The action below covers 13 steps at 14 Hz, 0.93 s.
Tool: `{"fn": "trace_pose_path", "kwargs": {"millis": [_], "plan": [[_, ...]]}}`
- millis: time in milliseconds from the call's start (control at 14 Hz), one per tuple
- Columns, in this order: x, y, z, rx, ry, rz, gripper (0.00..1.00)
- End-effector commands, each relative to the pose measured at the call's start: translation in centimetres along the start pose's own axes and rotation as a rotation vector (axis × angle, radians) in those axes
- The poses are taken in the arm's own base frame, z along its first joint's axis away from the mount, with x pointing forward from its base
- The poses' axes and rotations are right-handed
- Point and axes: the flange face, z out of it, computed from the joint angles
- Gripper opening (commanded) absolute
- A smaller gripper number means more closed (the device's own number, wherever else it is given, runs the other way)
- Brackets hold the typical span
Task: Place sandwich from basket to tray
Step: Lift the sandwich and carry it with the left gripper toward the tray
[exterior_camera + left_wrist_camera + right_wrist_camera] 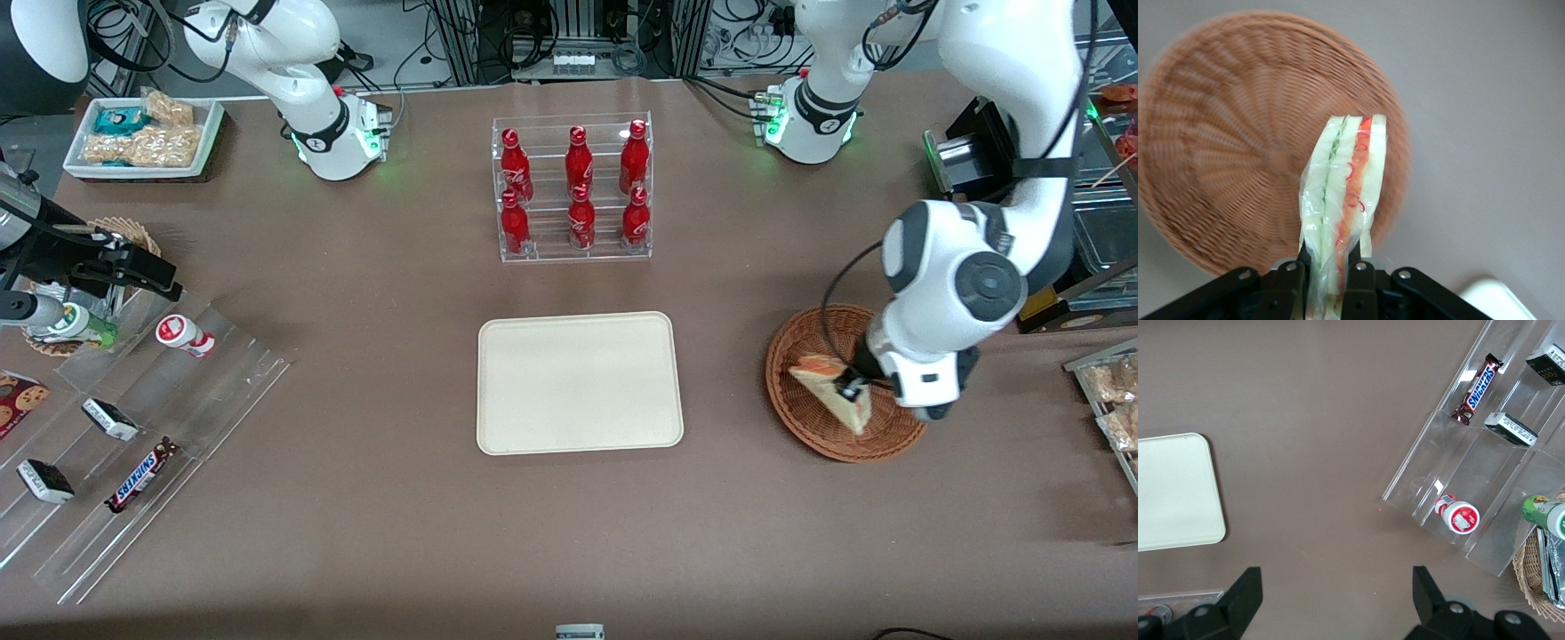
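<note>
The left arm's gripper (852, 384) — fingers (1358, 261) clamped on the wrapped sandwich (1343, 200) — holds it lifted over the wicker basket (800, 404), toward the working arm's end from the bare tray (580, 383).

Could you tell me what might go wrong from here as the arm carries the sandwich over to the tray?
The gripper is shut on the sandwich near its middle, above the basket, so both ends of the wedge hang unsupported and could sag or swing. The sandwich's clear wrap looks slick between the fingers, so it may slip out in transit. The tray lies some way toward the parked arm's end; a slip on the way would drop it on the table.
</note>
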Motion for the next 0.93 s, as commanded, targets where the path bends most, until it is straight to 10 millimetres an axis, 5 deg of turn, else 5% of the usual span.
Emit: {"fn": "trace_pose_path", "kwargs": {"millis": [0, 429, 857], "plan": [[-5.6, 5.5, 0.0, -0.008, 0.005, 0.125, 0.02], [-17.6, 15.0, 2.5, -0.048, 0.014, 0.543, 0.07], [-28.4, 20.1, 6.0, -0.060, 0.049, 0.722, 0.07]]}}
